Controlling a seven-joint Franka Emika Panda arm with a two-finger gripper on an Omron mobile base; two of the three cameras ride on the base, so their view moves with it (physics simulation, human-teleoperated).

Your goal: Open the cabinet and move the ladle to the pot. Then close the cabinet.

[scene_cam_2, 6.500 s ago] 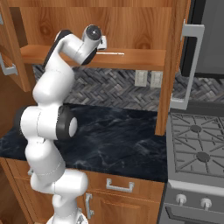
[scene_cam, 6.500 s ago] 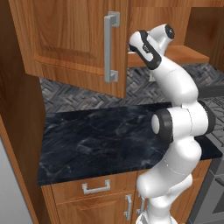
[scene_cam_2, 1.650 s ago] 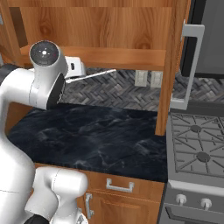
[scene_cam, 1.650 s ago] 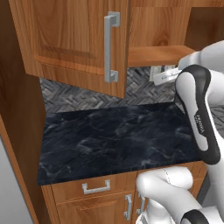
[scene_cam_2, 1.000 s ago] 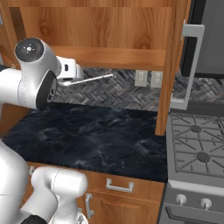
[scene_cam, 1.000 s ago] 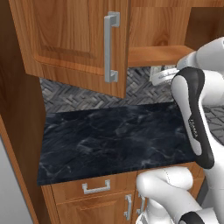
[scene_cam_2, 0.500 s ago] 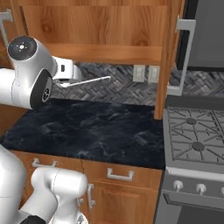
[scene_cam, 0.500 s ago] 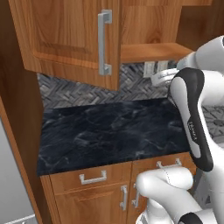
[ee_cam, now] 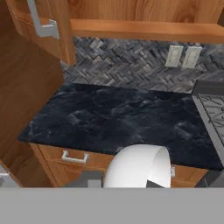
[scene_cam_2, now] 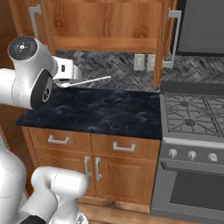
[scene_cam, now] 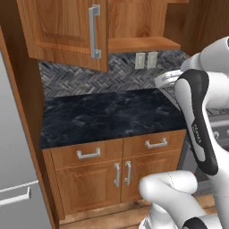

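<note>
Both doors of the reddish-brown cabinet [scene_cam_2: 105, 22] stand open, and its inner shelf [scene_cam: 143, 44] is bare. My gripper [scene_cam_2: 65, 82] hangs over the left end of the black counter, below the shelf, shut on the ladle [scene_cam_2: 94, 79]. The ladle's thin silver handle points right, toward the stove. In the left base view the hand [scene_cam: 167, 78] sits at the right, beside my forearm. A pale curved shape [ee_cam: 138, 168] low in the hand view covers the fingertips; I cannot tell what it is. The pot is out of view.
A black marble counter [scene_cam_2: 100, 109] runs below the cabinet, above base cabinets with drawers [scene_cam_2: 122, 148]. The stove [scene_cam_2: 190, 113] with bare grates adjoins it on the right, under a dark microwave [scene_cam_2: 201, 26]. The open right door [scene_cam_2: 162, 43] hangs over the counter's right end.
The whole picture has shifted: the base has backed away and moved right, so the stove and the base cabinets show more. The ladle stays in my grip.
</note>
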